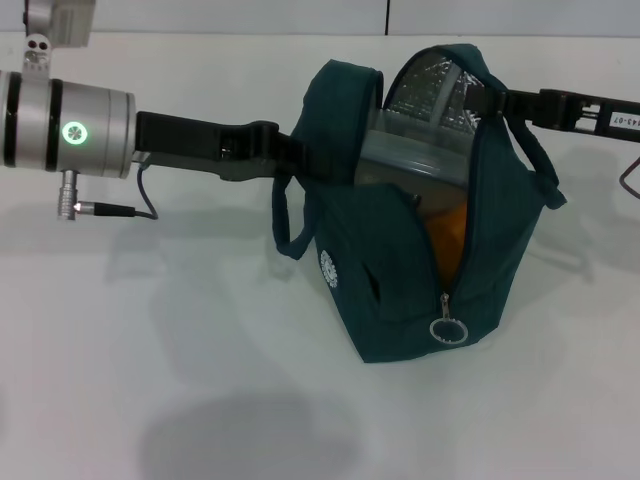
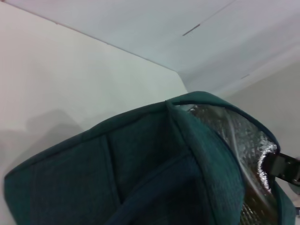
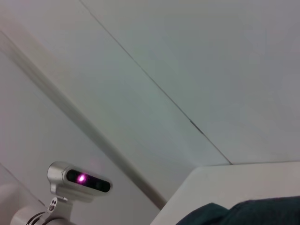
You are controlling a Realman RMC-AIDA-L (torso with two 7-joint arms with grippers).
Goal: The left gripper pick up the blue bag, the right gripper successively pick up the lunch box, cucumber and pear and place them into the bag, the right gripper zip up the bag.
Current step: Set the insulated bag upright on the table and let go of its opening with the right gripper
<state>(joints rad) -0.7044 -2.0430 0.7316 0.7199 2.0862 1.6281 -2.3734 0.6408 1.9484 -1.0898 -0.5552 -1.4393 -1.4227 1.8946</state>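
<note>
White table (image 1: 150, 380), blue bag (image 1: 400, 290) between left hand (image 1: 300, 158) and right hand (image 1: 500, 103).

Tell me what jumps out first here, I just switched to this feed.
The blue bag stands mid-table, mouth open and silver lining showing, with the lunch box and something orange inside; its zipper pull sits low on the front. The left end effector grips the bag's left edge, while the right end effector reaches its upper right rim.

head view: you look down from above at the blue bag (image 1: 420, 270).
wrist views: close, angled upward — both share that bag.
</note>
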